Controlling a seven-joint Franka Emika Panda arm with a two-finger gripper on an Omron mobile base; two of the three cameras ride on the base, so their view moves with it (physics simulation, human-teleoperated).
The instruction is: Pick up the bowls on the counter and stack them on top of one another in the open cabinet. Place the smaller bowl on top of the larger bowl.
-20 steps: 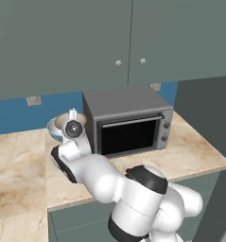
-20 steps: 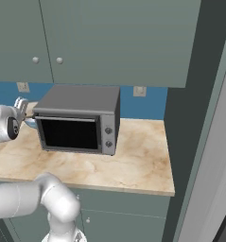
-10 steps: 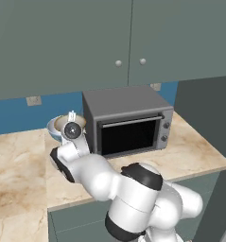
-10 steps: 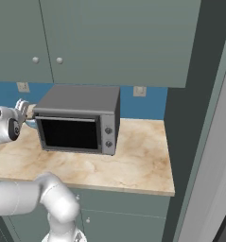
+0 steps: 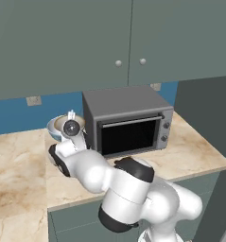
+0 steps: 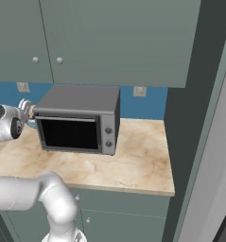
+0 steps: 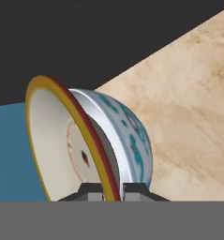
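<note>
**Hand clamped on the rim of the smaller bowl beside the microwave**

While the arm reaches left of the microwave [image 5: 127,120], the hand [image 7: 113,191] is pinched shut on the rim of the smaller bowl [image 7: 92,145], one finger inside the wall and one outside. Compared with a second ago little has changed: the hand and bowl sit at much the same spot by the microwave's left side, shifted only slightly, and the grip is unchanged.

In the hand view the bowl appears on edge. Its inside is white with a faint reddish ring and a small dark mark at the bottom, its lip is yellow with a red line, and the outside of the larger bowl behind it is white with pale blue patterning.

In the left base view the bowl [image 5: 57,127] is just left of the microwave, partly hidden by the hand [image 5: 72,124], over the beige marbled tabletop [image 5: 20,165]. Whether it rests on the tabletop or is lifted clear of it cannot be told.

Above the microwave hang closed grey-green cupboard doors [image 5: 133,38] with small round pale knobs. A blue wall [image 6: 147,101] runs behind the tabletop.
</note>
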